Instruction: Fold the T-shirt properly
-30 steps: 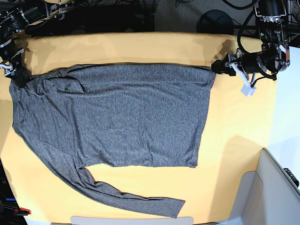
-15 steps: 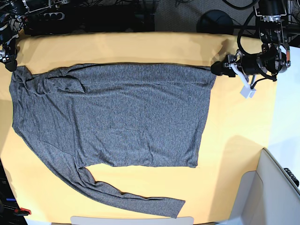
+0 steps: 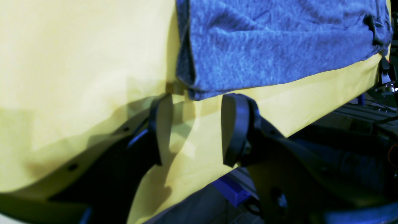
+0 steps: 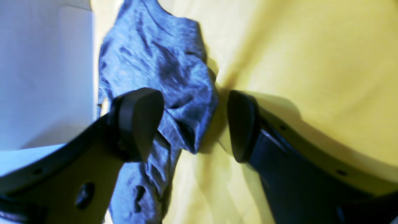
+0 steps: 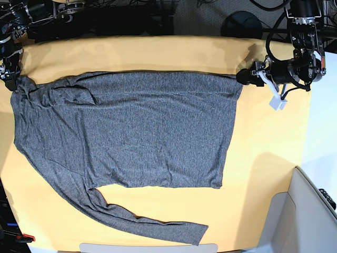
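Heathered dark-grey long-sleeved knit T-shirt lies spread flat on the yellow-covered counter, one sleeve trailing toward the near edge. At the far corners: left end effector has its jaws apart, just short of the hem corner; right end effector has its jaws apart, straddling bunched shoulder fabric. Judgement: advance both squarely over the cloth, pinch all layers, then lift evenly.

We found no readable text, label, brand, number or sign anywhere: the T-shirt and worktop were plain.
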